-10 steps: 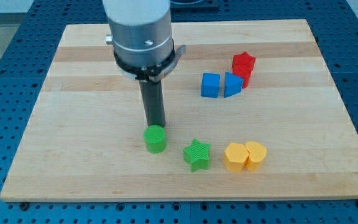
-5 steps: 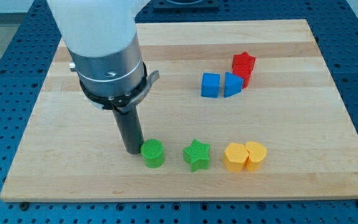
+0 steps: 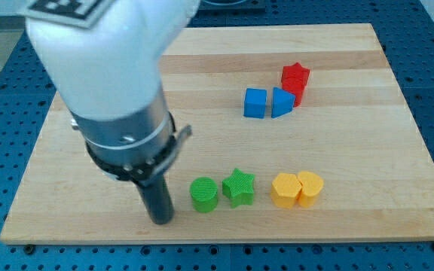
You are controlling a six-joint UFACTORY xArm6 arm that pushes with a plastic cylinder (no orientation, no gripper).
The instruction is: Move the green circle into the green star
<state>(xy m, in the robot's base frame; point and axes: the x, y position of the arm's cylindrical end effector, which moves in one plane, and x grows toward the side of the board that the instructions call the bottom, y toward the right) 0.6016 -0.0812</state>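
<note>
The green circle [image 3: 204, 195] is a short cylinder near the view's bottom, left of centre. The green star [image 3: 239, 187] stands just to its right, and the two look to be touching or almost touching. My tip [image 3: 160, 221] is on the board to the left of the green circle and slightly below it, a small gap apart. The arm's large white and grey body covers the board above my tip.
Two yellow blocks [image 3: 297, 189] stand side by side right of the green star. A blue cube [image 3: 255, 103], a blue triangular block [image 3: 280, 102] and a red star [image 3: 295, 78] cluster at the upper right. The wooden board [image 3: 353, 150] ends just below my tip.
My tip moved from above the green circle round to its left and then toward the view's bottom. The green circle slid right and toward the view's bottom, to the green star's side.
</note>
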